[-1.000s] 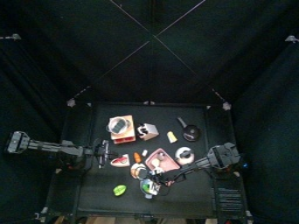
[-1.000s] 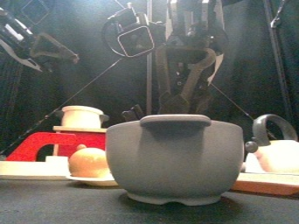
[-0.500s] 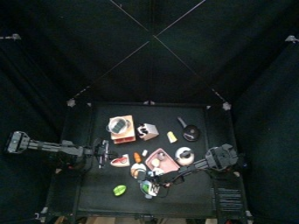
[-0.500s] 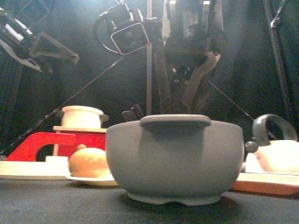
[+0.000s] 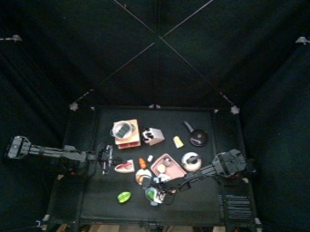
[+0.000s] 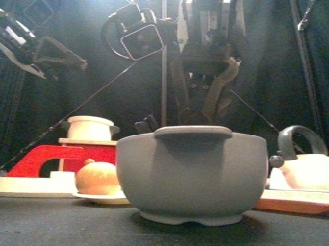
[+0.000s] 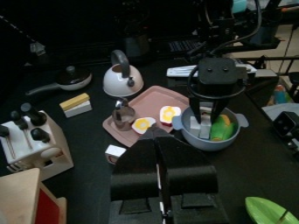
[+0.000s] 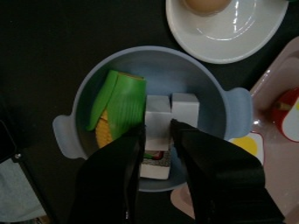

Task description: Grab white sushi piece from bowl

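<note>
Your left gripper [image 7: 163,179] rested at the table's left side, jaws narrow, nearly together and holding nothing. Right of it, near the front edge, sat the bowl [image 8: 222,109], with the white sushi [image 8: 170,109] inside beside a green piece [image 8: 117,96]. Your right gripper [image 8: 162,147] hung straight over the bowl, jaws parted around the sushi without clearly gripping it.

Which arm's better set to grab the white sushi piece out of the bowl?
Right. Its gripper is directly over the bowl, jaws open astride the white sushi piece. The left gripper sits back across the table from the bowl.
</note>
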